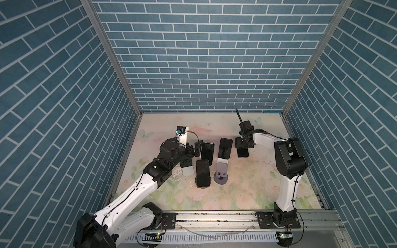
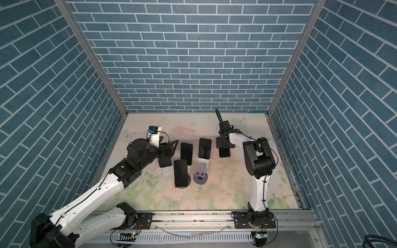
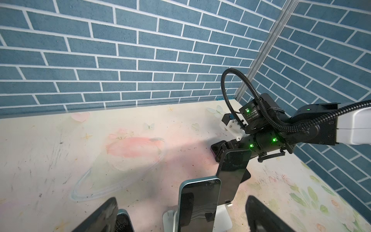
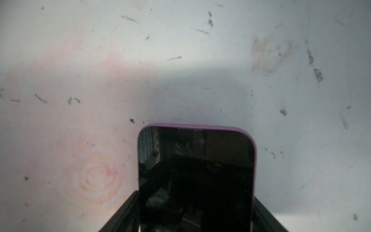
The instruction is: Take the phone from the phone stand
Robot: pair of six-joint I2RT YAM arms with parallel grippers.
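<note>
**Purple-cased phone (image 4: 195, 176) gripped by the right gripper (image 1: 243, 148)**

Clamped by both long sides, a dark finger (image 4: 122, 213) flush against each, screen facing up. Held low over the table (image 1: 247, 189), right of its middle and in the far half. Touching the surface or not: cannot tell. Clear of every stand.

Left gripper (image 1: 197, 147) spread wide with nothing between its fingers, just beside a light-blue phone (image 1: 207, 152) propped up left of the table's middle.

Farther out, around the middle: an empty lilac stand (image 1: 221, 175). Behind it, toward the far edge, a dark phone (image 1: 225, 148) leaning on a white stand (image 1: 223, 160). To its left, nearer the front edge, a black phone (image 1: 203, 172) on a black round stand (image 2: 188, 178). Blue brick-patterned walls (image 1: 204, 64) on three sides.
</note>
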